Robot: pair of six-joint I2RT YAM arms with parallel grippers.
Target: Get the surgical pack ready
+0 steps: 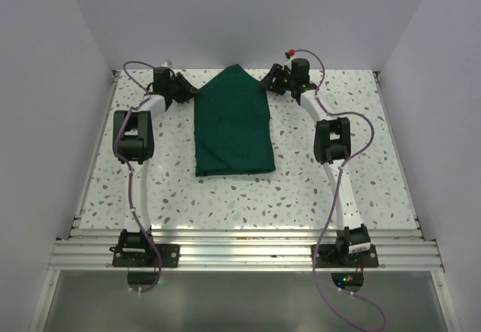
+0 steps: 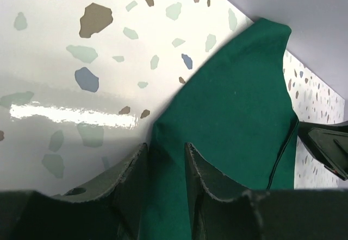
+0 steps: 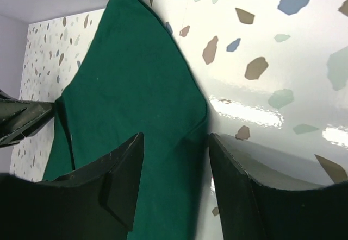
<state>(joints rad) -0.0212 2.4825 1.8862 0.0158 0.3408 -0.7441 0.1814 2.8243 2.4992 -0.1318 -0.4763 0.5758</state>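
The surgical pack [image 1: 233, 125] is a dark green cloth lying folded on the speckled table [image 1: 323, 197], square at the near end and tapering to a point at the far edge. My left gripper [image 1: 186, 90] is open at the cloth's far left edge. In the left wrist view [image 2: 163, 153] its jaws straddle the cloth [image 2: 239, 99]. My right gripper [image 1: 269, 82] is open at the far right edge. In the right wrist view [image 3: 176, 142] its jaws stand wide over the cloth's edge [image 3: 130, 82].
White walls [image 1: 83, 39] close in the table on the left, right and far sides. Aluminium rails [image 1: 240, 253] run along the near edge by the arm bases. Purple cables [image 1: 135, 189] trail along both arms.
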